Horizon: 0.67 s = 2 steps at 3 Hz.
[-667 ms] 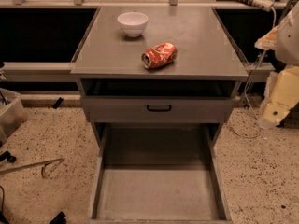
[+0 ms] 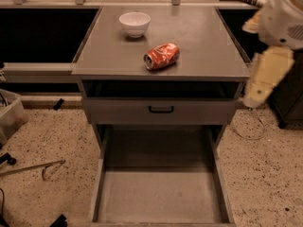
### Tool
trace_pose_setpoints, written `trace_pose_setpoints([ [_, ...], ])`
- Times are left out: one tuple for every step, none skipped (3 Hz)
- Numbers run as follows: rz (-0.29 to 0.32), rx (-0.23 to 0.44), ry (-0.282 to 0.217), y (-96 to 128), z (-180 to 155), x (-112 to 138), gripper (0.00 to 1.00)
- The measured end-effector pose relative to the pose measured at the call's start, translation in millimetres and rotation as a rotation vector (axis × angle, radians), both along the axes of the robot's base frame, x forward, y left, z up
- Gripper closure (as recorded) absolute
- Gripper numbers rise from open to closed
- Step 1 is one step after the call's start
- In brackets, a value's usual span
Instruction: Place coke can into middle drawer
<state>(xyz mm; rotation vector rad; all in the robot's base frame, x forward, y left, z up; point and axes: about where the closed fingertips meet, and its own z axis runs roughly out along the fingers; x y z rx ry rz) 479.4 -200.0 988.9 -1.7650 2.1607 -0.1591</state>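
Note:
The coke can (image 2: 161,56), red, dented, with white script, lies on its side on the grey cabinet top (image 2: 203,41), silver end facing left. The middle drawer (image 2: 161,193) is pulled out at the bottom of the view, and its flat grey floor is bare. My gripper (image 2: 253,98) hangs at the right edge of the cabinet on a white and cream arm. It is beside and above the top's right corner, well apart from the can, and holds nothing.
A white bowl (image 2: 135,23) stands at the back left of the cabinet top. A closed grey drawer front with a black handle (image 2: 161,109) sits above the open drawer. A cable (image 2: 251,131), a bin (image 2: 9,115) and loose tools (image 2: 33,169) lie on the speckled floor.
The arm and gripper have moved left and a little up, closer to the cabinet's right edge. The can, the bowl and the drawer have not moved.

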Motion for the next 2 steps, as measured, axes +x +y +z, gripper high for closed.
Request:
trace_pose_setpoints([
  [0.067, 0.009, -0.063, 36.1, 16.7, 60.5, 0.0],
  [0.141, 0.031, -0.089, 80.0, 15.5, 117.4, 0.0],
])
